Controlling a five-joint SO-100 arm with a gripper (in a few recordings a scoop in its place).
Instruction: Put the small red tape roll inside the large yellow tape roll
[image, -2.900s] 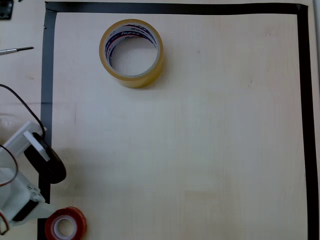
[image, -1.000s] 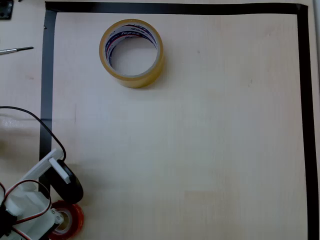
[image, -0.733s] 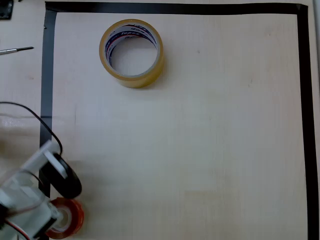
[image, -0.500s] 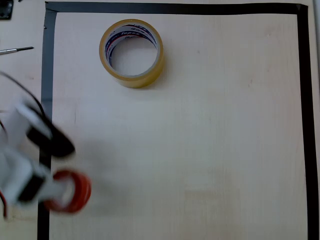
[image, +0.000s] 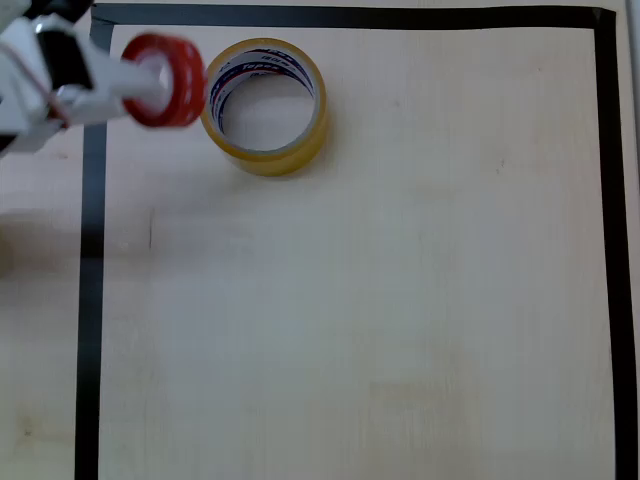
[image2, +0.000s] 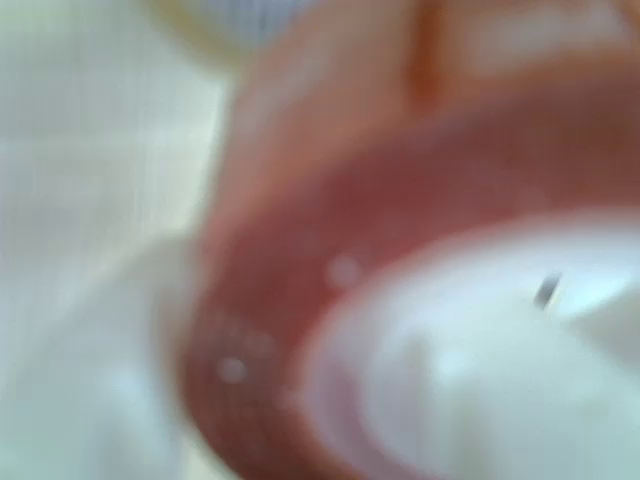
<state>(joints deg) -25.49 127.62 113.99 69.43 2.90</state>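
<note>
A white gripper (image: 150, 82) reaches in from the upper left of the overhead view with the small red tape roll (image: 170, 80) pinched on its tip, one finger passing through the roll's white core. The roll is tipped on edge — its hole axis runs roughly left to right along the gripper — and it sits raised just beside the left rim of the large yellow tape roll (image: 264, 106), their outlines overlapping slightly; whether they touch cannot be told. The yellow roll lies flat, opening upward, its printed core visible, near the top border of the black tape frame (image: 350, 16) on the pale wooden table (image: 400, 300). The arm is cut off by the left edge and blurred. In the wrist view the red roll (image2: 300, 300) is a close, out-of-focus mass, with a sliver of the yellow roll (image2: 200, 25) at the top. Below and to the right of both rolls, the framed area lies open.
</note>
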